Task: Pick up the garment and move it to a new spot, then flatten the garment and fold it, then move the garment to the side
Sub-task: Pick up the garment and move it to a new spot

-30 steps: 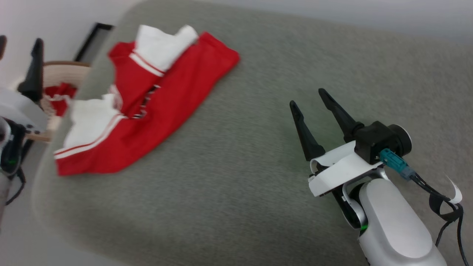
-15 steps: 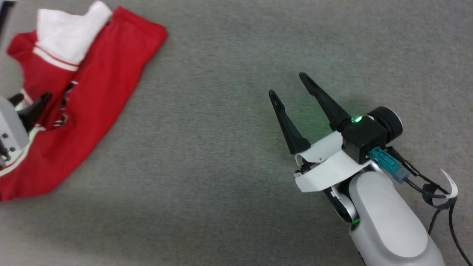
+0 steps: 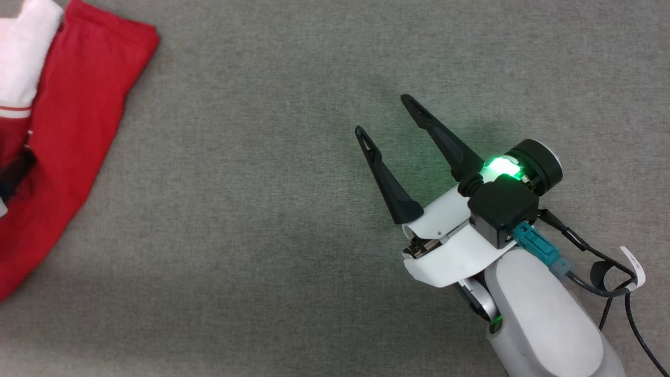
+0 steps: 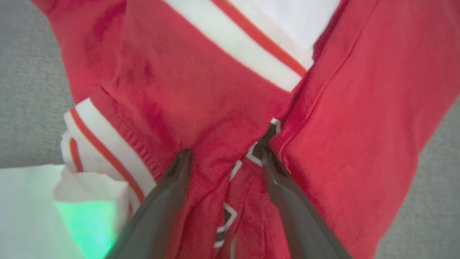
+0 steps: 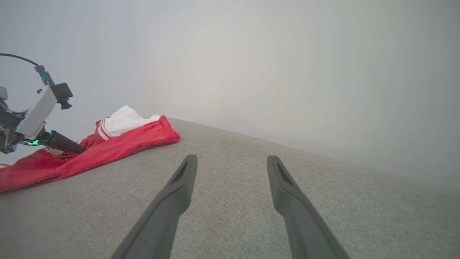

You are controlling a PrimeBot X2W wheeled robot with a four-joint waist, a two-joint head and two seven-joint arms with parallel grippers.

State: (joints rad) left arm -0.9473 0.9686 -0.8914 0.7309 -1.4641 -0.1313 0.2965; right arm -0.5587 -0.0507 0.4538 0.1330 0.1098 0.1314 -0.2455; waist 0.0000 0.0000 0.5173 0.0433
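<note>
One garment (image 3: pixel 78 104), red with a white sleeve (image 3: pixel 21 42) on top, lies crumpled at the far left of the one grey cloth surface (image 3: pixel 261 209). The left gripper (image 4: pixel 225 153) stands over it, its two fingers spread wide, tips down on the cloth with a red fold between them. Well to the right, the right gripper (image 3: pixel 382 114) hangs above bare grey, its two fingers wide apart and holding nothing.

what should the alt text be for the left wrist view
The left claw stands open, close up, its two dark fingers straddling a raised fold of the crumpled red garment. White bands with red stripes cross the cloth, and a grey fabric surface shows at the edges.
</note>
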